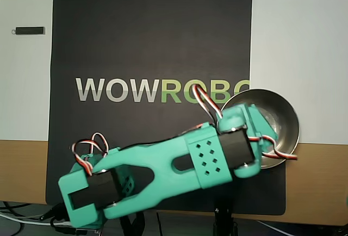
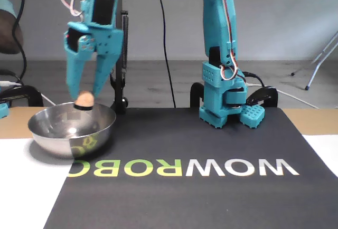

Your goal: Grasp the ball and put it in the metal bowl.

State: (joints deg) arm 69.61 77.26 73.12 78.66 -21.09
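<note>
**Ball held over the bowl at the mat's edge**

In the fixed view the pincer (image 2: 83,96) holds the ball (image 2: 84,101) above the metal bowl (image 2: 72,129), which sits at the mat's (image 2: 211,187) left edge. The arm's base (image 2: 224,105) stands behind the mat, right of the bowl. In the overhead view, a small stick (image 1: 29,30) lies on the worktop (image 1: 299,29), left of the mat.
</note>
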